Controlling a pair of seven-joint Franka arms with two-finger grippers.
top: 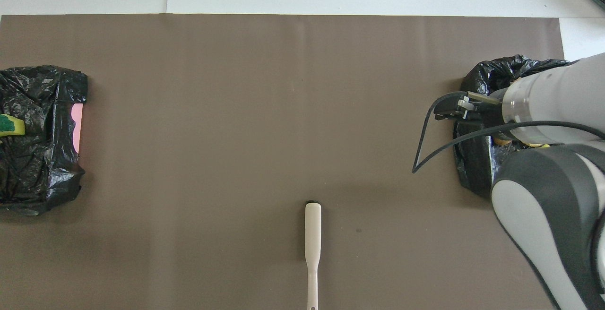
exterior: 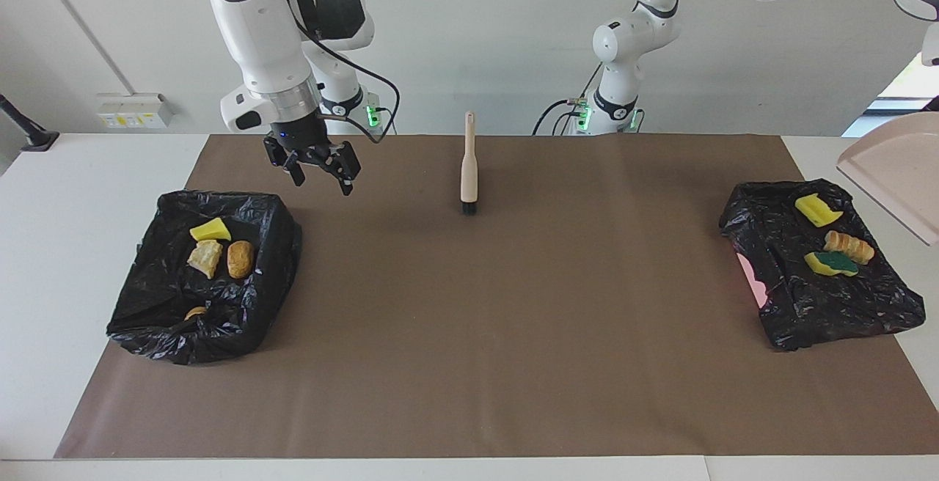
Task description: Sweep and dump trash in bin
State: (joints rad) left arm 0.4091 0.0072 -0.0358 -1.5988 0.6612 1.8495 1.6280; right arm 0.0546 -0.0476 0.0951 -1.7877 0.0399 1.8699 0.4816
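Observation:
The trash lies in two black-bagged bins. The bin [exterior: 147, 298] at the right arm's end holds a yellow sponge piece [exterior: 210, 230], a pale beige chunk [exterior: 205, 257], a brown lump [exterior: 240, 259] and a small brown scrap [exterior: 195, 312]. The bin [exterior: 843, 305] at the left arm's end holds a yellow sponge [exterior: 816, 210], a brown bread lump [exterior: 849, 246] and a green-backed sponge [exterior: 829, 263]. My right gripper [exterior: 323, 184] is open and empty, up in the air beside the first bin. My left gripper is out of view.
A beige brush [exterior: 468, 166] lies on the brown mat [exterior: 469, 334] at the middle, near the robots; it also shows in the overhead view [top: 312, 234]. A beige dustpan [exterior: 895, 173] hangs tilted at the view's edge beside the left-end bin; what holds it is out of view.

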